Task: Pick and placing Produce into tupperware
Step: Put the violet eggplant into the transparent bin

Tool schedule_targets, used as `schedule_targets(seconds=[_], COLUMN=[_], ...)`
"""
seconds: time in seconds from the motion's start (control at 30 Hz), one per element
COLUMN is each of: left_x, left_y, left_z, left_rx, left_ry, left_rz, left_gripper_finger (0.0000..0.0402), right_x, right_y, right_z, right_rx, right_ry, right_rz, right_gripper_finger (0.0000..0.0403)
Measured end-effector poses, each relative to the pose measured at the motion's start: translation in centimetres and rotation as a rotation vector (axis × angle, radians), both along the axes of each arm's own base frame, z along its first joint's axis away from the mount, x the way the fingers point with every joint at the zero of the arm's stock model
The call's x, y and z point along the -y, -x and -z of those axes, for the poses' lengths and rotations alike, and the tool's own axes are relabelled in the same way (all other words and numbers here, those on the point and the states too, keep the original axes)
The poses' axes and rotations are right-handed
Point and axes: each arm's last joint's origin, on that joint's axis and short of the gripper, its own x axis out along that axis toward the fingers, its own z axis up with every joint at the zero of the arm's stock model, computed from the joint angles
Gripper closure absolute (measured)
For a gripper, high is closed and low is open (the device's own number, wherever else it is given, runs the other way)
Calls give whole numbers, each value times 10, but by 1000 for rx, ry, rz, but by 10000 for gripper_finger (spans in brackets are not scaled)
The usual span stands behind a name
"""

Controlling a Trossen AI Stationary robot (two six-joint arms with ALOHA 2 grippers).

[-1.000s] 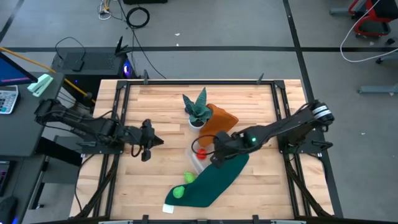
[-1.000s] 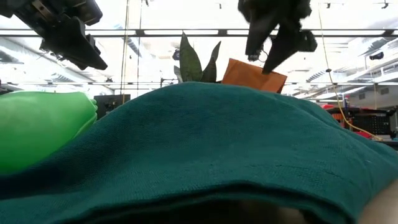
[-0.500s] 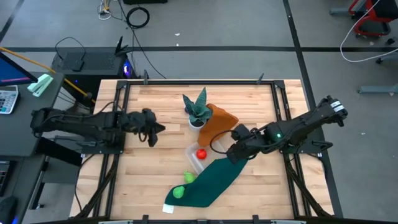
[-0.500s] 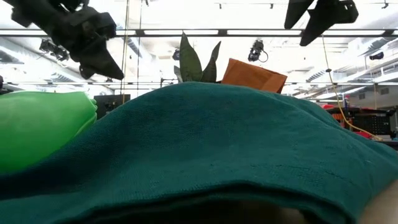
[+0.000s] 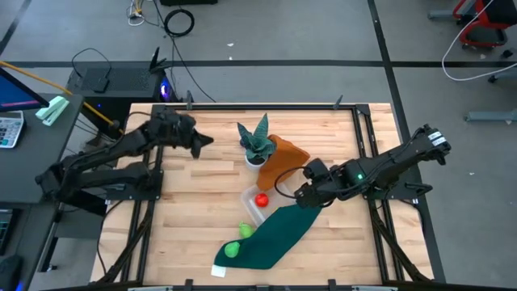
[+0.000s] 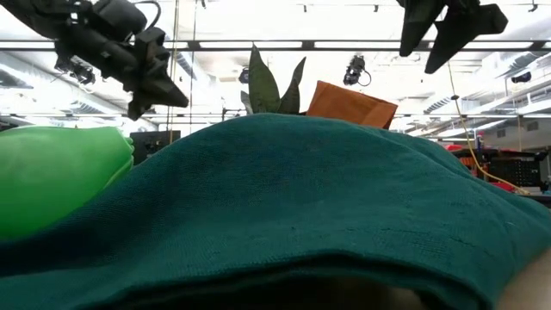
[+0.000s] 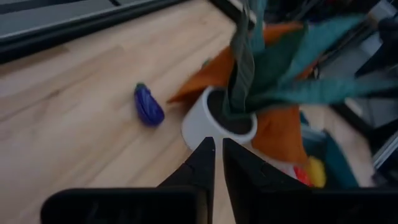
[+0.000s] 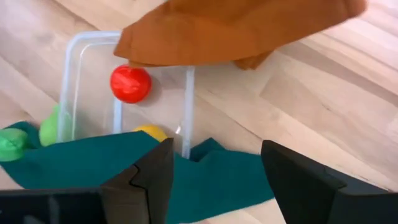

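The clear tupperware (image 8: 73, 56) stands mid-table (image 5: 253, 207), holding the red ball (image 8: 130, 83) and the yellow one (image 8: 151, 132). Its near end is under the teal cloth (image 5: 275, 234). Two green pieces (image 5: 245, 230) (image 5: 233, 250) lie by that cloth's left edge. The purple piece (image 7: 148, 104) lies on the wood beside the white plant pot (image 7: 214, 127). My right gripper (image 8: 214, 180) is open, hovering just right of the tupperware (image 5: 303, 194). My left gripper (image 7: 217, 155) (image 5: 199, 142) is shut, up in the air left of the plant.
The spiky potted plant (image 5: 257, 145) stands at centre far, with an orange cloth (image 5: 284, 158) draped beside it and reaching over the tupperware's far end. The low view is mostly filled by the teal cloth (image 6: 301, 215) and a green piece (image 6: 60, 176). Bare wood lies at the table's left.
My left gripper has swung from the table's left-middle toward the far edge and toward the plant. My right gripper has drawn back from over the tupperware toward the table's right, then held still. The red ball now shows fully in the box.
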Motion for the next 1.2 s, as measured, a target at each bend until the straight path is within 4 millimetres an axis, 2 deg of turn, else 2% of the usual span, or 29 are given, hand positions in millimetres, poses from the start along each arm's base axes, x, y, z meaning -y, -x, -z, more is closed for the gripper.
schedule_targets(seconds=[0.2,0.37,0.5,0.63,0.77,0.83,1.0,1.2], left_x=[-26,-54,-80,-106,-129,-139,-155,-157], left_y=[-8,-33,-57,-75,-83,-84,-89,-96], left_z=[-1,-12,-29,-44,-50,-47,-25,-15], left_rx=[11,-11,-33,-108,-197,-236,-322,-370], left_ry=[66,112,166,166,177,211,287,289], left_rz=[-30,-25,-10,-16,-56,-79,-101,-164], left_gripper_finger=[367,353,342,332,322,318,311,315], right_x=[3,7,12,15,15,15,16,19], right_y=[8,20,31,47,71,84,111,127], right_z=[-1,-1,-6,-16,-29,-36,-49,-56], right_rx=[-63,-172,-227,-232,-204,-167,-70,-13], right_ry=[21,65,87,100,118,117,116,102], right_rz=[-20,-79,-126,-170,-197,-194,-202,-242], right_gripper_finger=[201,201,201,201,201,201,201,201])
